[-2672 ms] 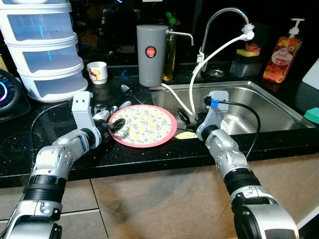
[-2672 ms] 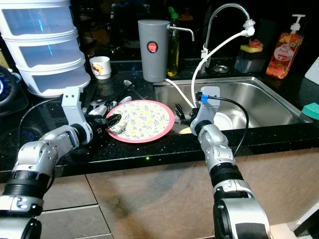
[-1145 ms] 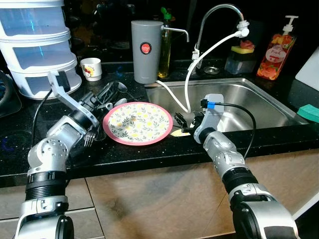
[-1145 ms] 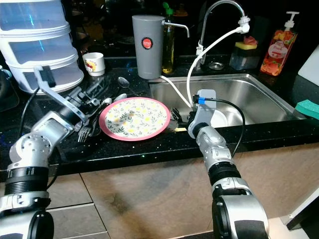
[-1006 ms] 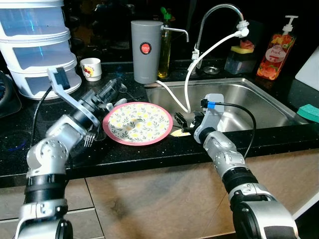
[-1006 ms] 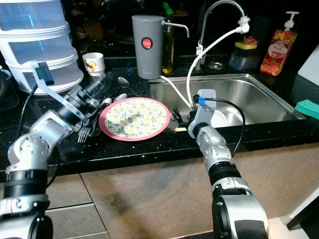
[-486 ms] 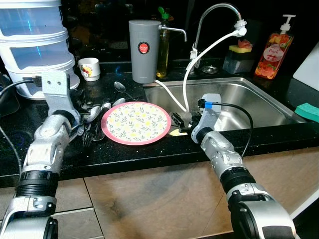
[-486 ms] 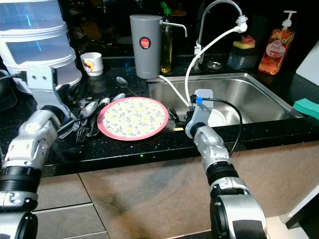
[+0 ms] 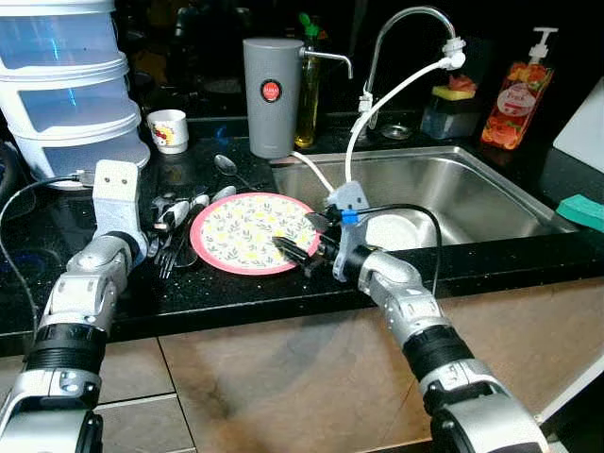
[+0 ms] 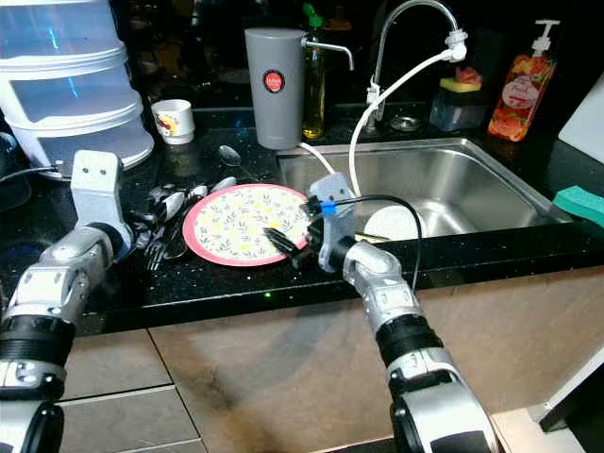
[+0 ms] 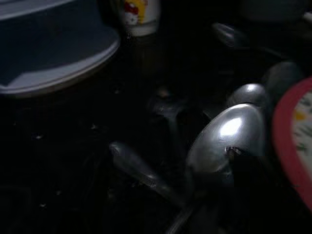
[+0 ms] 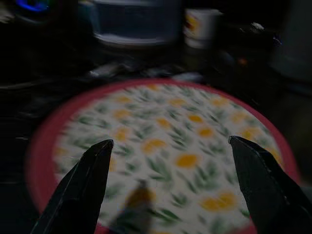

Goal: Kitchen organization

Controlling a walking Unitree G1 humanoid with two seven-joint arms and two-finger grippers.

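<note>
The plate (image 9: 247, 231), round with a pink rim and a yellow-flower print, lies flat on the black bench (image 9: 236, 293) just left of the sink (image 9: 444, 193), with a heap of spoons and forks (image 9: 177, 226) touching its left edge. The right gripper (image 9: 294, 247) reaches over the plate's near right rim, its fingers (image 12: 83, 187) spread wide apart and holding nothing. The left gripper (image 9: 142, 243) sits at the cutlery heap; whether its fingers are open or closed I cannot tell.

The plate looks stiff, thin and light, probably glazed and slippery, and likely to chip if dropped on the stone top. Lying flat, it offers little to pinch; the best hold is probably across the rim where it lifts off the bench, or after sliding it past the bench edge.

The head views show the whole layout: grey canister (image 9: 270, 96), small cup (image 9: 168, 130), stacked white containers (image 9: 66, 85). The right wrist view shows the finger spread against the plate face. The left wrist view, dark, shows a spoon bowl (image 11: 229, 141) close beside the red rim.
</note>
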